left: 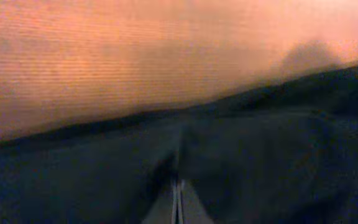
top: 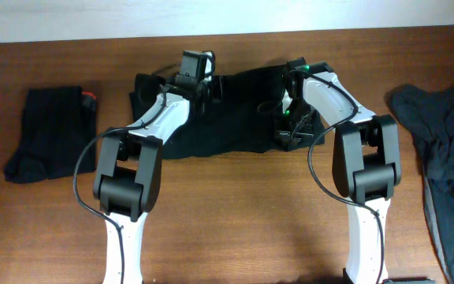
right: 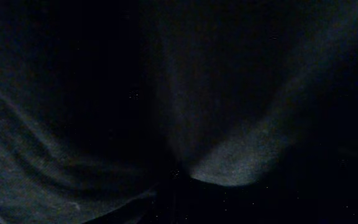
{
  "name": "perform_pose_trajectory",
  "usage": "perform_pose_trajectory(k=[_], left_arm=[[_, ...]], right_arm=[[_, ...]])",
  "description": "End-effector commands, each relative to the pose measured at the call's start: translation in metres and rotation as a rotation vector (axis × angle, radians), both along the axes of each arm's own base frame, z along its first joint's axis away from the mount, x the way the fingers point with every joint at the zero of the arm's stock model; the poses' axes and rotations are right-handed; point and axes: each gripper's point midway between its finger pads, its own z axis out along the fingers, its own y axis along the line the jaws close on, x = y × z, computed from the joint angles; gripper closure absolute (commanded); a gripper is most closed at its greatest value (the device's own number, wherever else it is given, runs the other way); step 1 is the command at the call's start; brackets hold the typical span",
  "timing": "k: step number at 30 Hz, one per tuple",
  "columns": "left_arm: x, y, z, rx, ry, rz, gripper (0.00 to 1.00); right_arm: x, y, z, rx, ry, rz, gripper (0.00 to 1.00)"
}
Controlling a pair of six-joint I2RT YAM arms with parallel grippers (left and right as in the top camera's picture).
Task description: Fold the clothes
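A wide black garment (top: 235, 118) lies spread across the far middle of the wooden table (top: 235, 213). My left gripper (top: 207, 85) is down on its far edge. In the left wrist view the jaws (left: 179, 202) are closed together with the dark cloth (left: 260, 155) bunched around them, next to bare table. My right gripper (top: 290, 126) is at the garment's right end. The right wrist view is very dark; folds of cloth (right: 241, 162) converge at the jaws (right: 179, 174).
A folded dark garment (top: 50, 130) with a small red tag (top: 90, 96) lies at the left. A crumpled dark blue-grey pile of clothes (top: 444, 158) lies at the right edge. A pale wall strip runs along the table's far edge.
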Motion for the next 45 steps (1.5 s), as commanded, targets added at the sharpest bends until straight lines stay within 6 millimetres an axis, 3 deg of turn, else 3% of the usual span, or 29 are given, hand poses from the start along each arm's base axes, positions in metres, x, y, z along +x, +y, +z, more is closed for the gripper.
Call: perform_pose_trajectory(k=[1,6,8,14,17,19,23,33,40,45], left_arm=[[0.022,0.032,0.01,0.056,-0.076,0.095,0.99],[0.03,0.052,0.012,0.059,-0.087,0.134,0.99],[0.03,0.052,0.017,0.051,-0.089,0.102,0.99],[0.02,0.054,0.085,0.039,-0.092,0.067,0.99],[0.001,0.058,0.103,0.056,-0.032,0.065,1.0],[-0.011,0.06,0.099,0.07,0.022,0.062,1.0],[-0.037,0.064,0.069,0.113,0.169,0.055,0.99],[-0.064,0.065,-0.01,0.174,0.387,0.035,0.99],[-0.054,0.065,-0.034,0.19,0.377,0.047,0.99],[-0.035,0.068,-0.035,0.203,0.301,0.074,1.0]], right_arm=[[-0.016,-0.012,-0.023,-0.053,0.064,-0.004,0.96],[-0.017,-0.012,-0.023,-0.054,0.069,-0.004,0.96],[-0.016,-0.012,-0.023,-0.054,0.066,-0.004,0.96],[-0.015,-0.012,-0.024,-0.053,0.06,-0.003,0.96],[-0.014,-0.011,-0.024,-0.052,0.057,-0.004,0.96],[-0.013,-0.011,-0.024,-0.052,0.055,-0.004,0.96],[-0.014,-0.011,-0.024,-0.052,0.055,-0.004,0.96],[-0.013,-0.011,-0.024,-0.051,0.052,-0.004,0.96],[-0.01,-0.011,-0.025,-0.049,0.041,-0.004,0.96],[-0.009,-0.01,-0.025,-0.048,0.038,-0.004,0.96]])
